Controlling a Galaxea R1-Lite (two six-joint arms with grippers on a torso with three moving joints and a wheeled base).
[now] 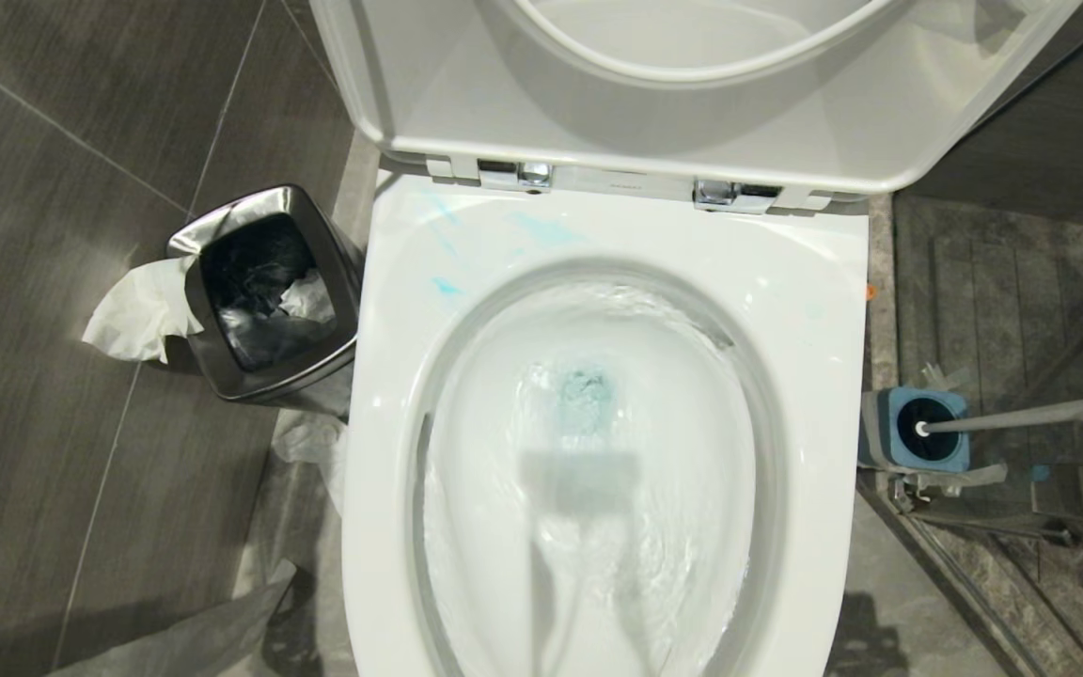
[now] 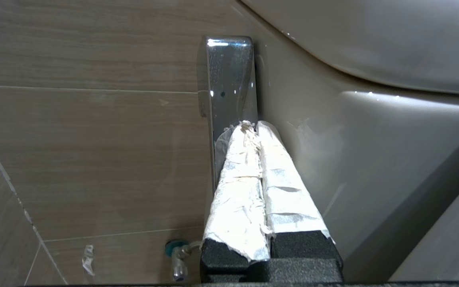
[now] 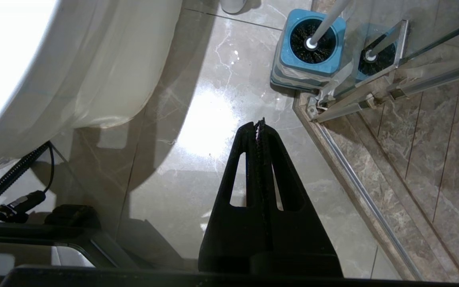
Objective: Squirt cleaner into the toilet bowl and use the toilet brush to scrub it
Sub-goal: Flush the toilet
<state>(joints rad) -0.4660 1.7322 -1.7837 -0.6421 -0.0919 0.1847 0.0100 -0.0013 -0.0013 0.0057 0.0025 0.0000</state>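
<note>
Apparently flushing: left gripper (image 2: 253, 127), fingers pressed together, touches the chrome flush lever (image 2: 229, 79); toilet brush (image 3: 327, 22) stands holstered (nearer the right gripper (image 3: 259, 125), likewise closed).

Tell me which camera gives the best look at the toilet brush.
The right wrist view: the toilet brush stands in its blue holder, bristles and handle sharp from above. The head view shows it small at the right edge. The left wrist view shows none of it.

L gripper (image 2: 255, 126): black textured base, both fingers (image 2: 237, 187) wrapped in crinkled white tape. R gripper (image 3: 259, 124): plain matte black, triangular slotted fingers (image 3: 281, 175), serrated inner edges.
</note>
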